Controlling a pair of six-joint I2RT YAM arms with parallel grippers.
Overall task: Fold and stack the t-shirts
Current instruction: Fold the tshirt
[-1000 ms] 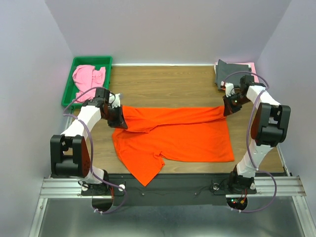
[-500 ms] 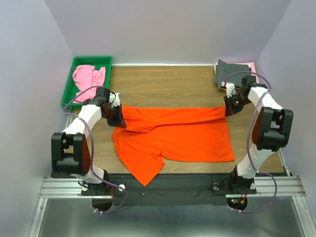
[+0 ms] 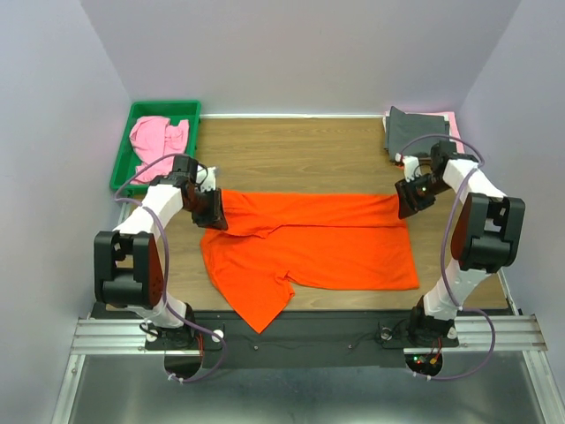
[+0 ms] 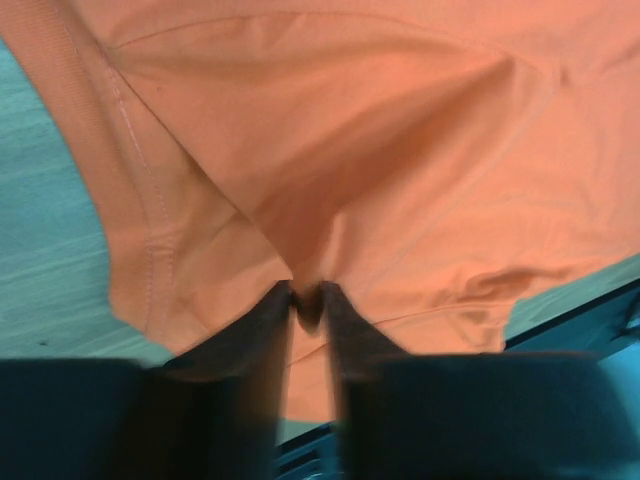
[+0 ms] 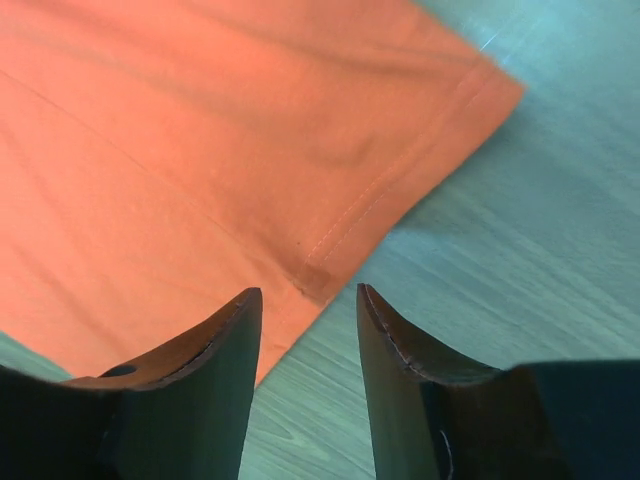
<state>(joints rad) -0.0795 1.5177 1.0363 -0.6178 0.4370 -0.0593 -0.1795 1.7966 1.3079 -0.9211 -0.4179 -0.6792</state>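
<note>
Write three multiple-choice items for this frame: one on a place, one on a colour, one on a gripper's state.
1. Where does the crumpled light pink cloth shirt lie?
A. in the green plastic tray
B. draped on an arm
C. on the floor

2. What colour is the cloth t-shirt spread flat on the wooden table?
A. dark grey
B. bright orange
C. white

3. How does the right gripper stand?
A. shut on cloth
B. out of every view
C. open

Answers: 1 A, pink cloth sits inside the tray's walls; 2 B, the spread shirt is orange in every view; 3 C, its wrist view shows the jaws apart, gripping nothing.
</note>
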